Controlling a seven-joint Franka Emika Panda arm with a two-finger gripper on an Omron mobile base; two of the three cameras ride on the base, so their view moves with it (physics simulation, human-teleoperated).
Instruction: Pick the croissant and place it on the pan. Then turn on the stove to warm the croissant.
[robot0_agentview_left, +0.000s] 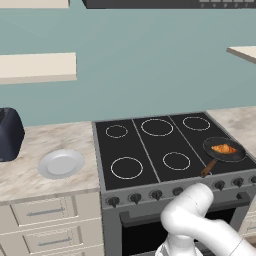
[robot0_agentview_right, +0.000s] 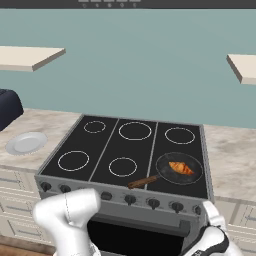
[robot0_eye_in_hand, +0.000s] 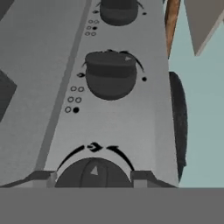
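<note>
Croissant (robot0_agentview_left: 224, 148), small, golden-orange, lying in small round dark frying pan (robot0_agentview_left: 224, 149) on black-glass stove (robot0_agentview_left: 150, 150), front right. Placement judged complete; knob step in hand. Gripper (robot0_eye_in_hand: 93, 177) fingertips straddling dark round knob (robot0_eye_in_hand: 93, 174), contact unclear. Next: let go and back away.

A home kitchen, rendered in simulation.

The stove (robot0_agentview_left: 165, 150), a wide grey range with a black glass top, 5 white burner rings and a row of dark front knobs (robot0_eye_in_hand: 110, 75), sits between marbled stone counters (robot0_agentview_left: 30, 170) over pale drawers (robot0_agentview_left: 45, 210). The pan (robot0_agentview_right: 180, 169) holding the croissant (robot0_agentview_right: 181, 167), a light-grey plate (robot0_agentview_left: 61, 163), wall shelves (robot0_agentview_left: 37, 67) and a teal wall (robot0_agentview_left: 150, 65) complete the domestic setting.
</note>
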